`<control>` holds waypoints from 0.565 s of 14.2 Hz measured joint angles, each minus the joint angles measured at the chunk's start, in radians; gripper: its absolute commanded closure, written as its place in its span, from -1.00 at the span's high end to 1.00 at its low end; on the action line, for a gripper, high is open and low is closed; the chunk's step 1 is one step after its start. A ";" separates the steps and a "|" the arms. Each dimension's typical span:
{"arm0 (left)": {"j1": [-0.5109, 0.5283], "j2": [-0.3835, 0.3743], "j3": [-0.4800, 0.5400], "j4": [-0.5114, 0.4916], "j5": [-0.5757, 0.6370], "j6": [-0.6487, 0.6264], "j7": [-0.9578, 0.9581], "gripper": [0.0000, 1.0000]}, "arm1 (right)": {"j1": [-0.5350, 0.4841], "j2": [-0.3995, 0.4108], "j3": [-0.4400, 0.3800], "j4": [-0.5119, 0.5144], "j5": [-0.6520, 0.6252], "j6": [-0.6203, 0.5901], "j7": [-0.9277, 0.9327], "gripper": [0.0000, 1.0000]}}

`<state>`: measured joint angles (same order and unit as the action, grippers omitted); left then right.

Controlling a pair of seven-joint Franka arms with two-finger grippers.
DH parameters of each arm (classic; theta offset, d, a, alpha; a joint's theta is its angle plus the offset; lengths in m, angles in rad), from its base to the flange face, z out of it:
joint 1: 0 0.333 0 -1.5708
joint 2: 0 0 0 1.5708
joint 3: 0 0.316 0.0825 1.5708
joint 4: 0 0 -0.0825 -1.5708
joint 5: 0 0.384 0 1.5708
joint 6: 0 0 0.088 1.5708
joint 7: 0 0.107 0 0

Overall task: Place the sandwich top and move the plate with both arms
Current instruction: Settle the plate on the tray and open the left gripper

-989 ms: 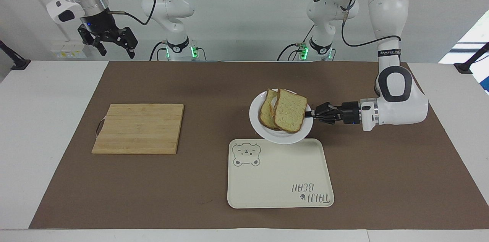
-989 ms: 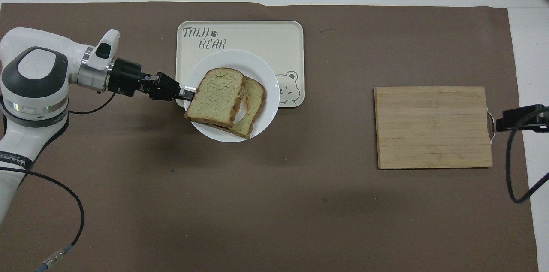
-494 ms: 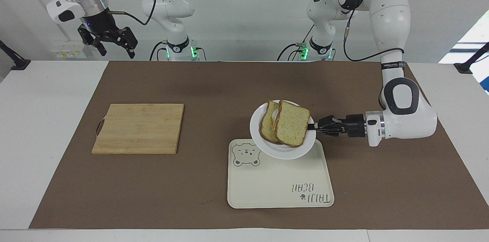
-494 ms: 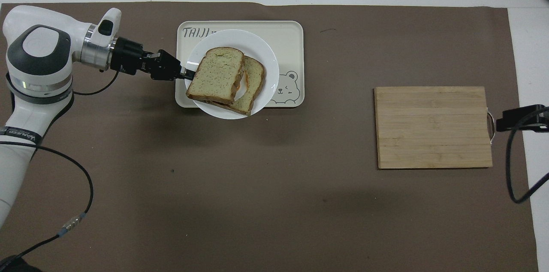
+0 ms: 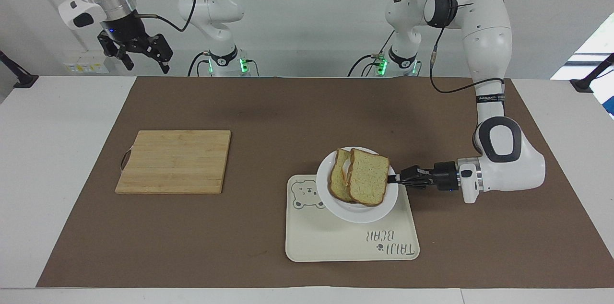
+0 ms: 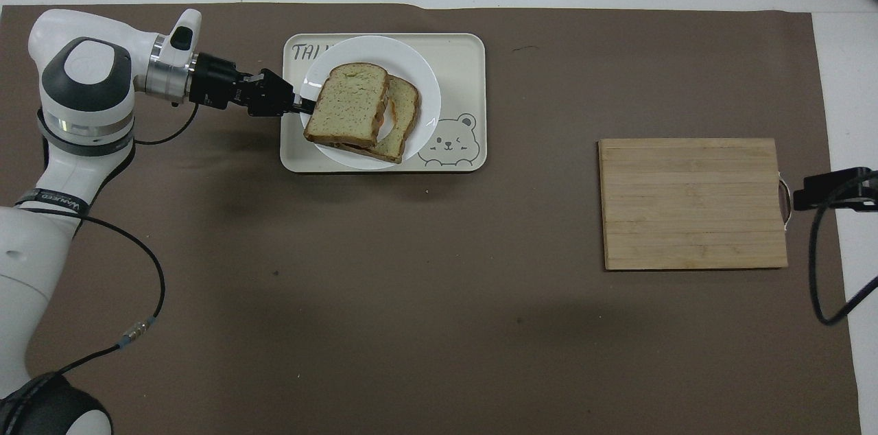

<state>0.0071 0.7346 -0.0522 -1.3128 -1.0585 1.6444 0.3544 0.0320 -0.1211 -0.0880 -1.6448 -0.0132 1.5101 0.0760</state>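
Note:
The white plate (image 5: 363, 213) (image 6: 425, 75) carries two bread slices and hangs over the cream tray (image 5: 336, 241) (image 6: 466, 51). The sandwich top (image 5: 368, 177) (image 6: 346, 104), a plain speckled slice, lies askew on the lower slice (image 5: 339, 180) (image 6: 405, 112). My left gripper (image 5: 394, 179) (image 6: 302, 106) is shut on the plate's rim, at the side toward the left arm's end of the table. My right gripper (image 5: 139, 57) waits open, high above the table edge at the right arm's end; in the overhead view only part of it (image 6: 833, 188) shows.
A wooden cutting board (image 5: 175, 161) (image 6: 693, 204) lies on the brown mat toward the right arm's end. The tray has a bear drawing (image 5: 309, 194) (image 6: 449, 141) at one corner. A cable (image 6: 103, 243) trails beside the left arm.
The left arm has carried the plate with the bread away from the robots, from the mat's middle to over the tray. The right arm has not moved.

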 measured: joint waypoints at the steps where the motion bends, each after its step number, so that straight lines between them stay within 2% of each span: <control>1: -0.001 0.006 -0.001 0.002 0.000 0.014 0.000 -1.00 | 0.000 0.000 0.000 0.000 0.000 0.000 0.000 1.00; 8: 0.000 0.084 -0.029 0.037 0.036 0.068 0.020 -1.00 | 0.000 0.000 0.000 0.000 0.000 0.000 0.000 1.00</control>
<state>0.0070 0.8186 -0.0812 -1.2763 -1.0226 1.7121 0.3749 0.0320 -0.1211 -0.0880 -1.6451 -0.0132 1.5101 0.0760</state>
